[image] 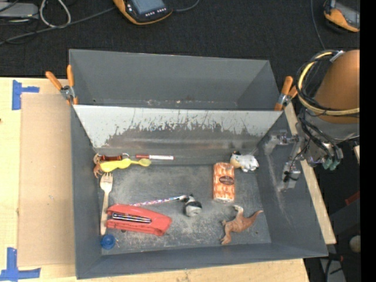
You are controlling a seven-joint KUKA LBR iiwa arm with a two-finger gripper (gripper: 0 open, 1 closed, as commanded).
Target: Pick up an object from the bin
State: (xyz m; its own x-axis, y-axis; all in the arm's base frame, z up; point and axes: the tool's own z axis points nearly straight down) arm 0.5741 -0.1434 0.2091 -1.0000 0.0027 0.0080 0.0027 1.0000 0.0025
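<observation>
hanging over the sloped right wall of the grey bin (pixel 176 93), at the right of the frame, with the claw (pixel 288 178) above bare metal and apart from every loose thing; cannot tell whether open or closed. nearest to it, just to the left on the bin floor by the back right corner, a small white toy animal (pixel 244 161). just beside that toy, below and left of it, an orange packet (pixel 224 182) lying lengthwise. further down, toward the lower right of the floor, a brown toy dinosaur (pixel 239 223) on its side. near the middle, a small round grey and white thing (pixel 191 206), with a thin striped stick (pixel 157 201) pointing at it from the left. lower left, a red pouch (pixel 138 220) with a blue cap (pixel 107 241) just beside its lower corner. along the left edge, a pale fork (pixel 106 187), tines toward the top of the frame; above it a yellow spoon (pixel 123 164) and a white pen (pixel 155 157) close to the back wall.
</observation>
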